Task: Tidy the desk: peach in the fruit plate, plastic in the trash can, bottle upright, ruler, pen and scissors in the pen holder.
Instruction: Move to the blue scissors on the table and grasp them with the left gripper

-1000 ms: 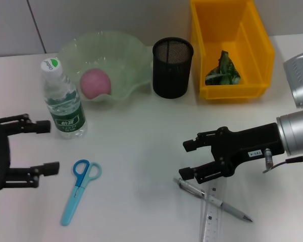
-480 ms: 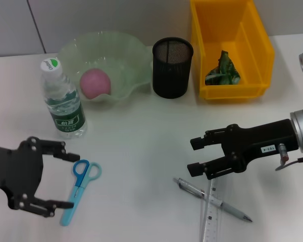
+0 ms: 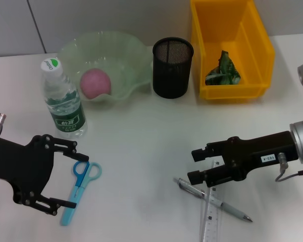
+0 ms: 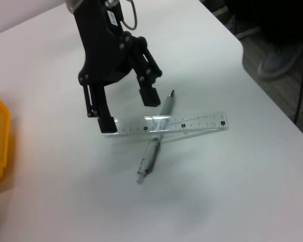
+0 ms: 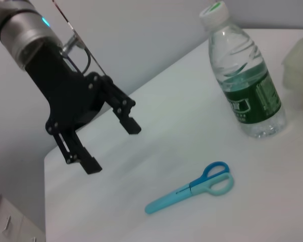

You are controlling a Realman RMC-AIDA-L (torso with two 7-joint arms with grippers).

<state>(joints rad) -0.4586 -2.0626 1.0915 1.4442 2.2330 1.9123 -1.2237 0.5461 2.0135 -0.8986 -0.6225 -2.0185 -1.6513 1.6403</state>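
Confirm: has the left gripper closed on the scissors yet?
No. In the head view the left gripper is open, its fingers spread beside the scissors, which lie flat on the desk ungrasped.

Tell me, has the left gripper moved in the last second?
Yes. The left gripper has swung in from the desk's edge toward the scissors, which lie where they were; its open jaws now flank the blue handles.
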